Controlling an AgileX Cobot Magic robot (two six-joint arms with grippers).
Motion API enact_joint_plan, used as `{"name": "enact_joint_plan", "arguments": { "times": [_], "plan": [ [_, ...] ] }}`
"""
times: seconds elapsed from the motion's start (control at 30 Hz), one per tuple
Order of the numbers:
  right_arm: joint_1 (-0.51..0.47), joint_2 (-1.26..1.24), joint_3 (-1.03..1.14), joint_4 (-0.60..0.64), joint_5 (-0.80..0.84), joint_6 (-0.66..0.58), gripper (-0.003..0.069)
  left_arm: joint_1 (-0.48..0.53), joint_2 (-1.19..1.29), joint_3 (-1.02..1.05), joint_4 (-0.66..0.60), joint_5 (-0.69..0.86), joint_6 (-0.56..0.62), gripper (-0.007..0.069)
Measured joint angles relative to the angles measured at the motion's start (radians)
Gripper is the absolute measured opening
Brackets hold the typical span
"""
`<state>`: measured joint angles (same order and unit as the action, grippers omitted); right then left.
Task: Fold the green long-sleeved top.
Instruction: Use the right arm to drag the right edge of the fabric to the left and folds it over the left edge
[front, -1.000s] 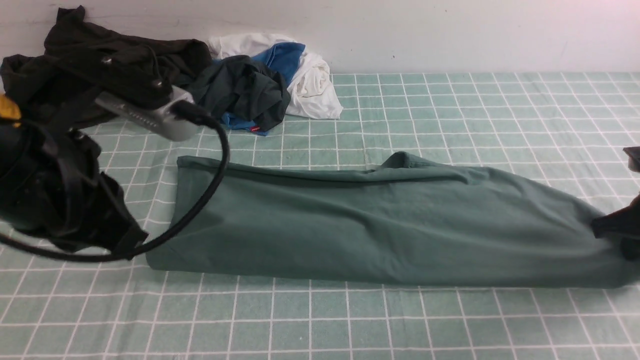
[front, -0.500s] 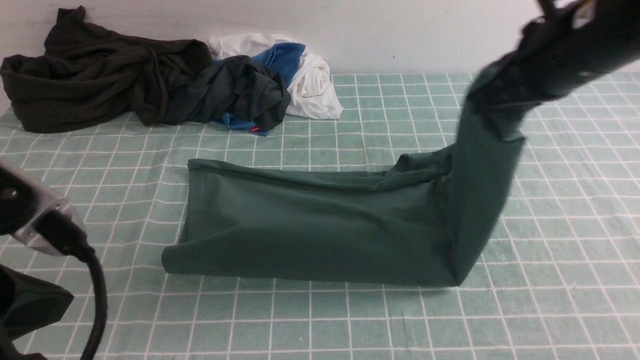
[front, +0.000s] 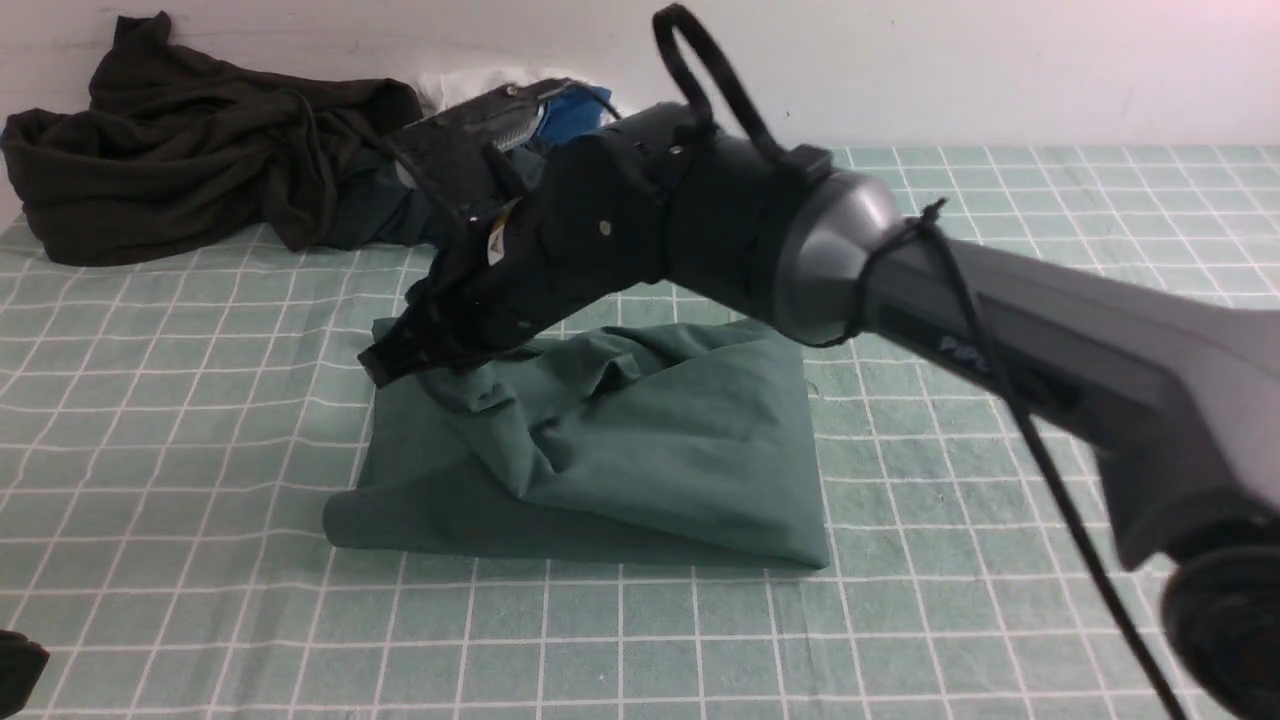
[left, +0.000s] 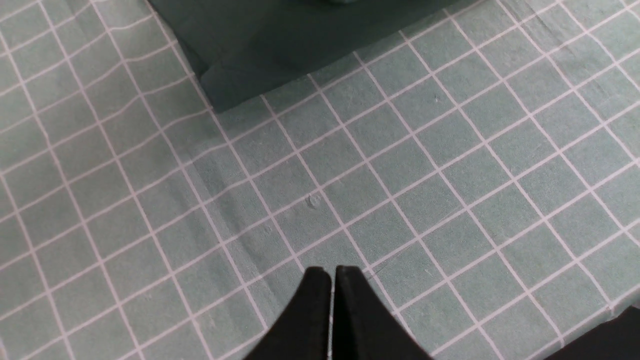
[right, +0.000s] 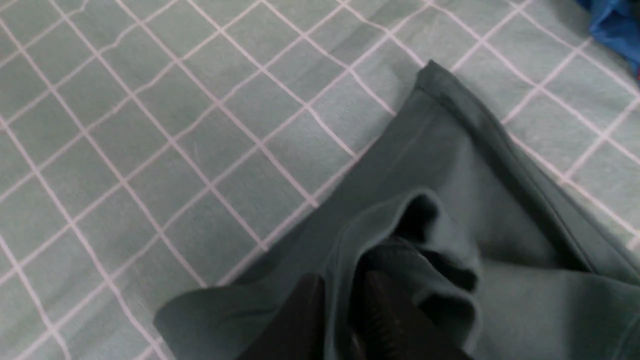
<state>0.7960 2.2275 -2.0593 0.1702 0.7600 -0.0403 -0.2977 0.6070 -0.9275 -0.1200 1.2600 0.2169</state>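
The green long-sleeved top (front: 650, 450) lies folded in half on the pale checked cloth (front: 1000, 300), its upper layer bunched and wrinkled toward the left. My right arm reaches across from the right. Its gripper (front: 385, 365) hangs just over the top's far left corner. In the right wrist view the right gripper (right: 342, 280) has its fingers parted, with a fold of the top (right: 500, 215) standing loosely between them. My left gripper (left: 332, 270) is shut and empty over bare cloth, a little off a corner of the top (left: 280, 45).
A blackish olive garment (front: 180, 160) is heaped at the back left by the wall. Beside it a dark grey-green garment (front: 370, 205) with blue cloth (front: 575, 105) lies partly hidden behind my right arm. The checked cloth covers the whole table.
My right arm swung from the right end over to the left, carrying the top's right half onto its left half; its jaws have parted. The left arm withdrew to the lower left.
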Motion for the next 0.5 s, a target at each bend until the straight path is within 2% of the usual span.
{"name": "enact_joint_plan", "arguments": {
  "times": [0.07,0.13,0.23,0.33,0.43,0.5],
  "plan": [
    [0.000,0.046,-0.066,0.058,0.030,-0.008,0.0290,0.000,-0.004,0.000,0.006,0.001,0.000,-0.0003],
    [0.000,0.052,-0.120,0.062,0.093,-0.030,0.0395,0.000,-0.005,0.001,0.019,0.001,0.000,-0.0003],
    [-0.001,0.043,-0.161,0.001,0.194,-0.035,0.0484,0.000,-0.005,0.003,0.038,0.001,-0.002,-0.0003],
    [-0.007,0.042,-0.168,-0.108,0.284,0.009,0.0508,0.000,-0.006,0.006,0.058,0.001,-0.012,-0.0003],
    [-0.011,0.088,-0.139,-0.194,0.356,0.055,0.0499,0.000,-0.006,0.007,0.076,0.001,-0.031,-0.0003],
    [-0.008,0.130,-0.126,-0.192,0.379,0.053,0.0488,0.000,-0.006,0.007,0.085,0.001,-0.035,-0.0003]
  ]
}}
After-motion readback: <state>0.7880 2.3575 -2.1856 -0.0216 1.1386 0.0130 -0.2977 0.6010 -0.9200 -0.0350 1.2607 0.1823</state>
